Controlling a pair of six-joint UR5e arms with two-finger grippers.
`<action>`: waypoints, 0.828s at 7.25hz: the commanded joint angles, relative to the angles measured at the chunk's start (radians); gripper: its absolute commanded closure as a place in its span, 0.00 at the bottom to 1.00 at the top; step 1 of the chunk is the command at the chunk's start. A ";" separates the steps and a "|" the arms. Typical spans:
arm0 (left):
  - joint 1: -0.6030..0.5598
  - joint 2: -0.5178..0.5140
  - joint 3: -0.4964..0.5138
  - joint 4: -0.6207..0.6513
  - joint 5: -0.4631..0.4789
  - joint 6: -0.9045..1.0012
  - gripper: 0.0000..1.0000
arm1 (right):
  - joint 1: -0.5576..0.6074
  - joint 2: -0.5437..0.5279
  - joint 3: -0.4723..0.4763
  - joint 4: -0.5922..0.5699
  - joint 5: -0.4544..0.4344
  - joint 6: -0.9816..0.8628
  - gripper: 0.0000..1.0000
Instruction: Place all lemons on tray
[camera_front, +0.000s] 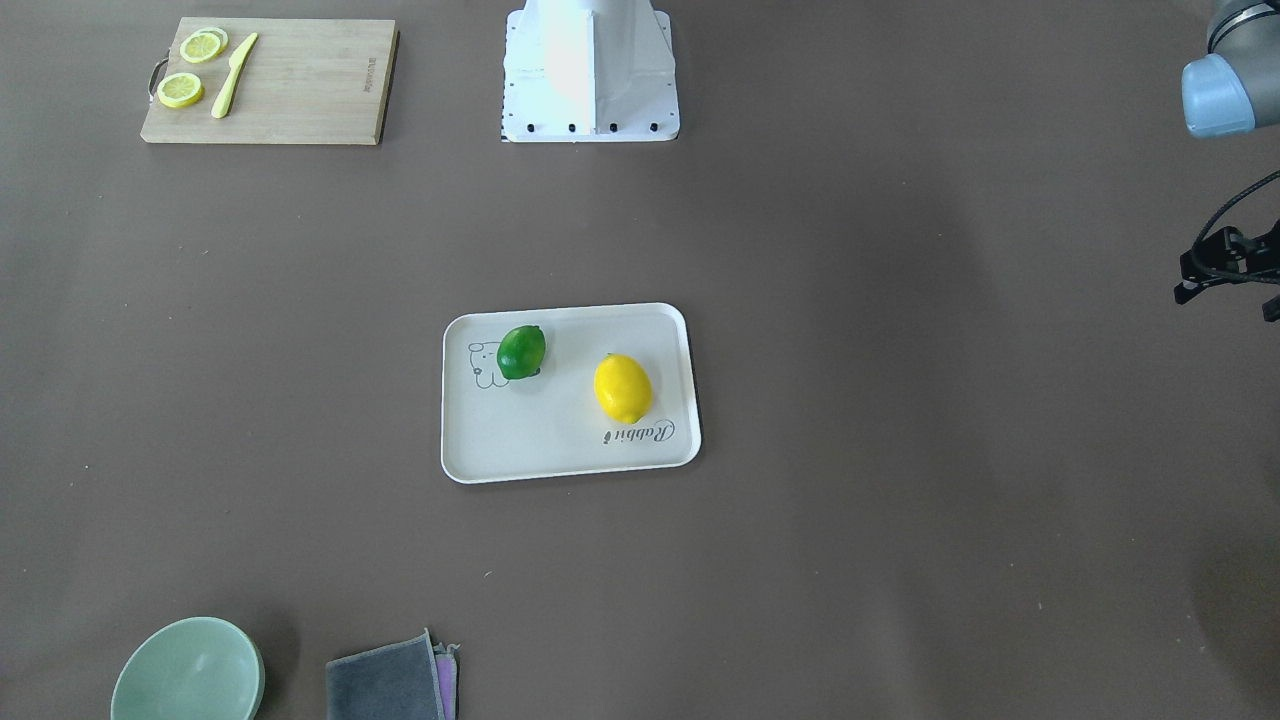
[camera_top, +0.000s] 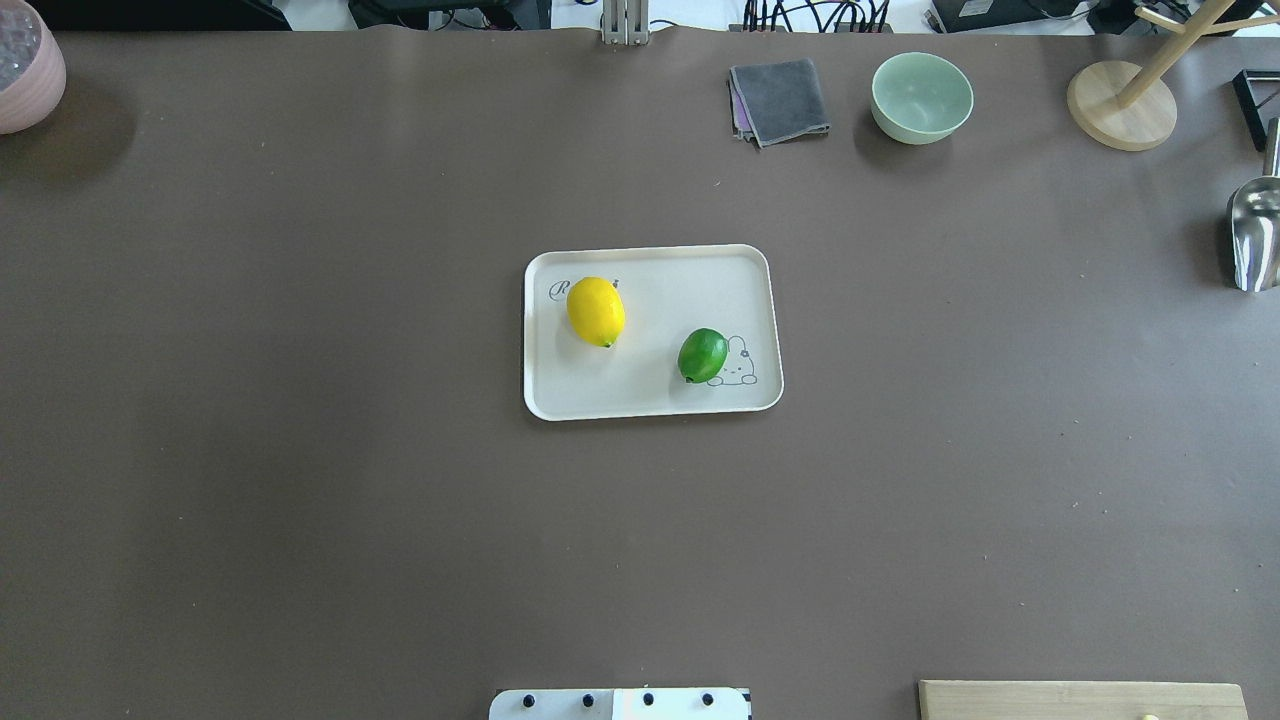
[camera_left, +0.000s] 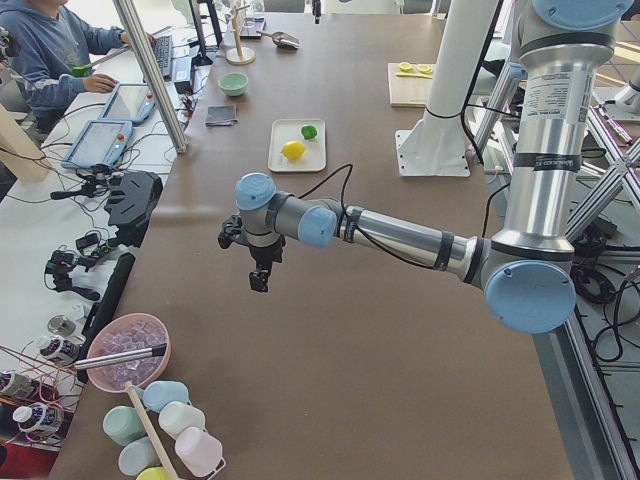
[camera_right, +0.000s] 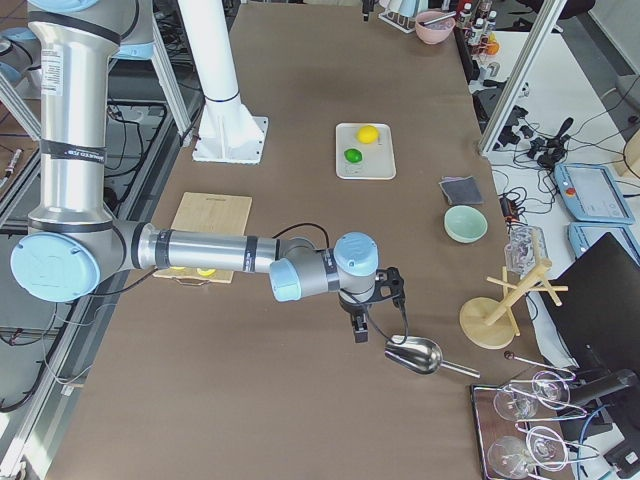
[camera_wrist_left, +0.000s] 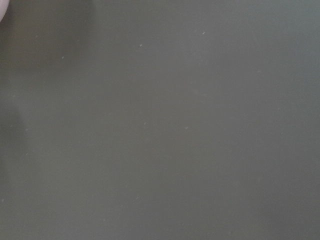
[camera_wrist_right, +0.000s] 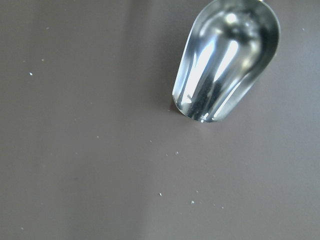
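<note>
My left gripper (camera_left: 259, 284) hangs clear over bare desk (camera_top: 300, 450); it is open. The yellow lemon (camera_top: 595, 311) and green lemon (camera_top: 702, 355) rest apart on the tray (camera_top: 640, 385), so I judge the task done. My right gripper (camera_right: 358, 334) hangs near the scoop (camera_right: 413, 354), also open.

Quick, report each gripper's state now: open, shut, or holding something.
Left gripper: open, holding nothing.
Right gripper: open, holding nothing.
</note>
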 joint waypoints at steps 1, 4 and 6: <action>-0.010 0.030 -0.004 -0.001 0.007 0.012 0.02 | 0.021 -0.038 -0.008 0.006 -0.002 -0.029 0.00; -0.005 0.043 -0.012 0.000 -0.002 0.003 0.02 | 0.020 -0.037 -0.014 0.028 0.102 -0.029 0.00; -0.005 0.046 -0.016 -0.001 -0.004 0.005 0.02 | 0.020 -0.034 -0.009 0.030 0.088 -0.031 0.00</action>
